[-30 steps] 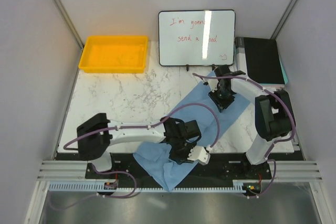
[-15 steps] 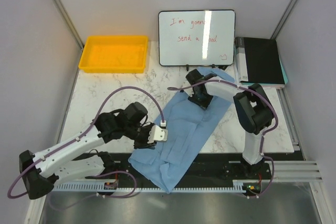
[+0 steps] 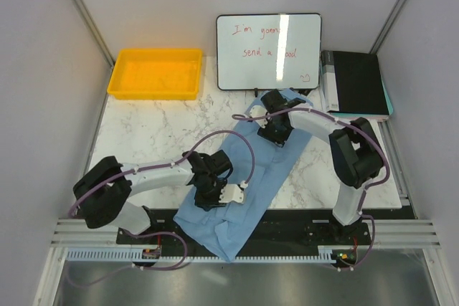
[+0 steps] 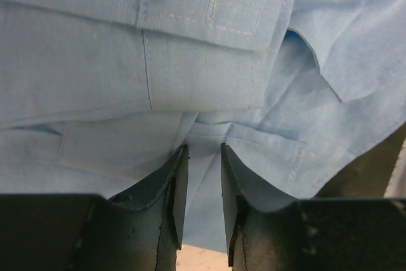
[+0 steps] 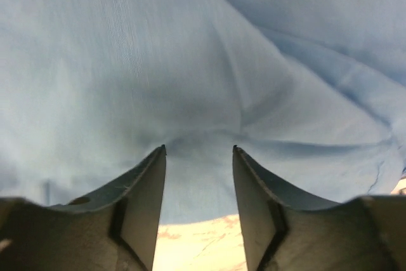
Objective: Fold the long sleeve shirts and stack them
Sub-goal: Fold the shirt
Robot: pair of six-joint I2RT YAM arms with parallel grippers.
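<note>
The light blue cloth long-sleeve shirt lies diagonally across the white marbled bench. Left jaws, narrow, sit over a fold at its near left part (stitched seams just beyond). Right jaws stand wide over its far end.

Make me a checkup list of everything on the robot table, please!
Surface: white marble table, shirt lying across it.
Job's things: one blue shirt, slantwise, near end hanging over the front edge.
Clutter: empty-looking yellow tray, whiteboard with red writing, black binder, all at the back.
Grippers: left gripper narrowly apart at a shirt fold, not holding it; right gripper open on the shirt's far end.
Cables: purple cables on both arms, one looping above the shirt.
Surroundings: grey walls.
</note>
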